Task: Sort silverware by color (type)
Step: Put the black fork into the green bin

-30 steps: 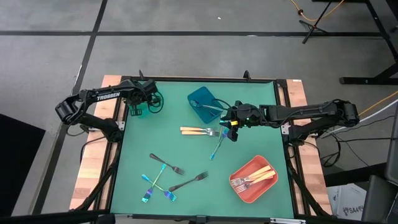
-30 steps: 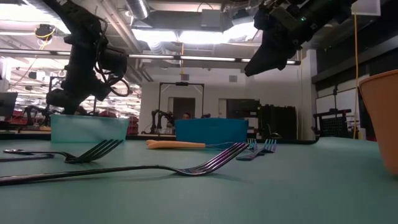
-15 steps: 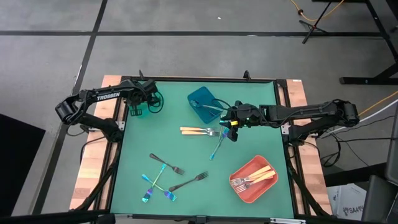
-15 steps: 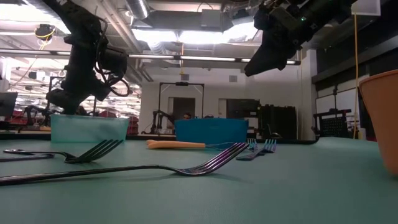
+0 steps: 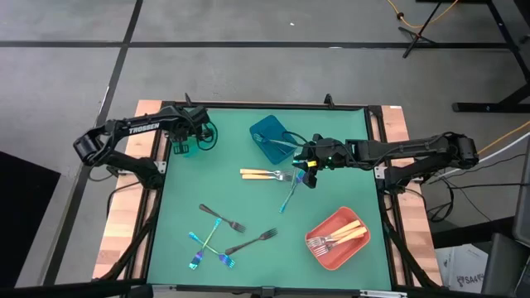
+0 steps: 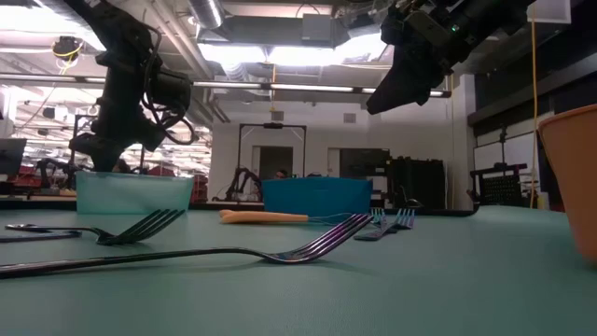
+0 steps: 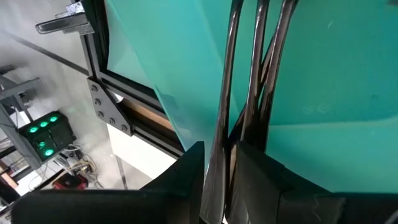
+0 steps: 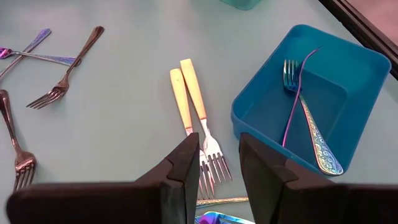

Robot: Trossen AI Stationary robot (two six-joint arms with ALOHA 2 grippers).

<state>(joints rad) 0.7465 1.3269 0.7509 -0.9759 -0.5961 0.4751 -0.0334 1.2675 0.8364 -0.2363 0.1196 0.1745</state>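
Both arms are dark, nearly black, built of slim tubular links joined by chunkier joint housings. The left arm (image 5: 124, 132) carries white "TROSSEN" lettering along its link, and black cables loop beside its wrist. The right arm (image 5: 414, 149) shows a small green light near its wrist, and each gripper has two blocky, flat-faced dark fingers (image 8: 183, 171).

Looks like robotics lab/workshop: exposed ceiling ducts (image 6: 270, 33) w/ strip lights, more robot arms (image 6: 244, 177) on benches in bkgd, bare concrete floor (image 5: 248, 74), framed green work table (image 5: 248, 199), loose cables.
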